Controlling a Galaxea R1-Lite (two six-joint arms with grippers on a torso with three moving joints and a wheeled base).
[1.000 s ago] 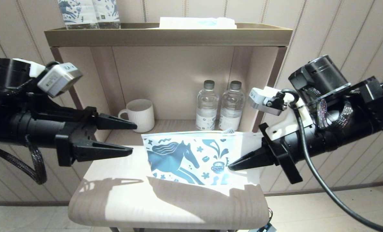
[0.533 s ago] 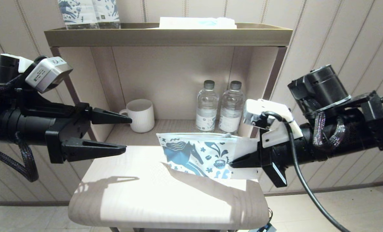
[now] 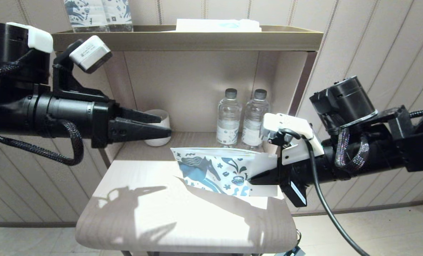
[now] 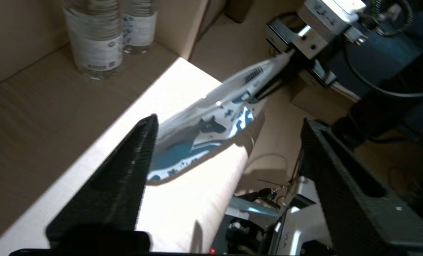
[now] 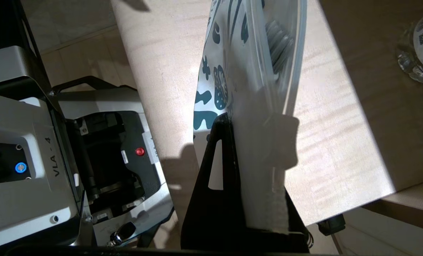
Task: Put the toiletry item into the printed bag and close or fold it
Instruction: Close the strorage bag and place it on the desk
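The right gripper point(image 3: 255, 180) is clamped on the right end of the printed bag point(image 3: 218, 170) and holds it lifted over the pale wooden table point(image 3: 183, 220), tilted, with its lower left part close to the table top; whether it touches the wood cannot be told. In the right wrist view the two dark fingers point(image 5: 215, 167) press the bag edge between them, and the bristle head of the toothbrush point(image 5: 279, 46) shows through the clear side of the pouch, so the toiletry item is inside the bag. The top of the bag seems a little apart in the left wrist view, but whether it is sealed cannot be told. The left gripper point(image 3: 163, 128) hangs in the air to the left of the bag, in front of the white mug point(image 3: 158, 121), not touching the bag. In the left wrist view its two black fingers point(image 4: 119, 177) stand wide apart and nothing is between them. Behind the bag, two water bottles point(image 3: 241, 119) stand side by side in the lower shelf point(image 3: 193, 137) compartment, and on the top board lies a folded white cloth point(image 3: 218, 25) near two bottles with blue prints point(image 3: 97, 14).
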